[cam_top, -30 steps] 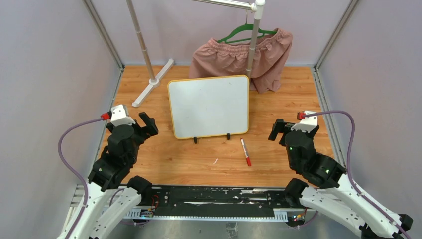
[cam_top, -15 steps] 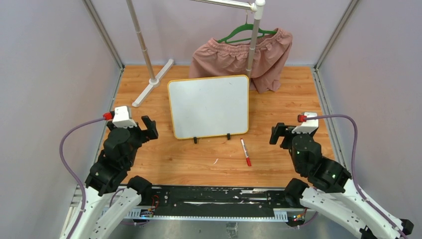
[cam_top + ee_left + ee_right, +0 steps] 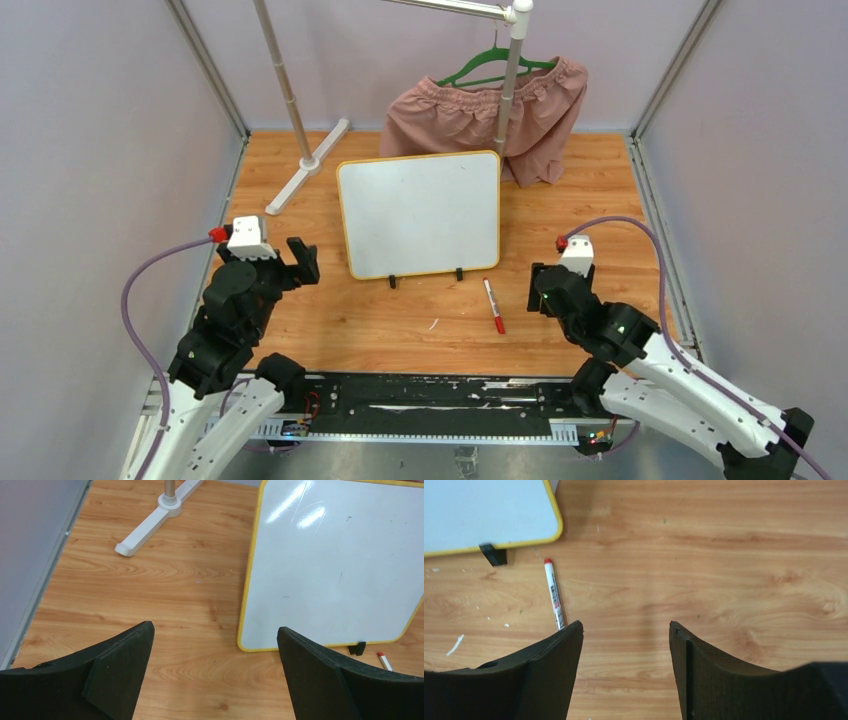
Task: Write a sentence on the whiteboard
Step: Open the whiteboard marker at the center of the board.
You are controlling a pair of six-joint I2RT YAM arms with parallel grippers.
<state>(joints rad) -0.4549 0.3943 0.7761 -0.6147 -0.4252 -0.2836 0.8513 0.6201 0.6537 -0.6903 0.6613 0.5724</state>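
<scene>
The whiteboard (image 3: 420,213) lies in the middle of the wooden table, white with a yellow rim and two black clip feet; it also shows in the left wrist view (image 3: 340,565) and its corner in the right wrist view (image 3: 484,510). Its surface is blank; no sentence shows. A white marker with a red cap (image 3: 494,306) lies just in front of the board's right foot, also in the right wrist view (image 3: 553,594). My left gripper (image 3: 297,258) is open and empty, left of the board. My right gripper (image 3: 540,290) is open and empty, right of the marker.
A white clothes-rack foot (image 3: 308,165) and pole stand at the back left. Pink shorts on a green hanger (image 3: 480,115) hang behind the board. Grey walls close in both sides. Small white specks (image 3: 455,644) lie on the wood.
My right arm has swung left and forward toward the marker. My left gripper has shifted slightly nearer. The board and marker have not moved.
</scene>
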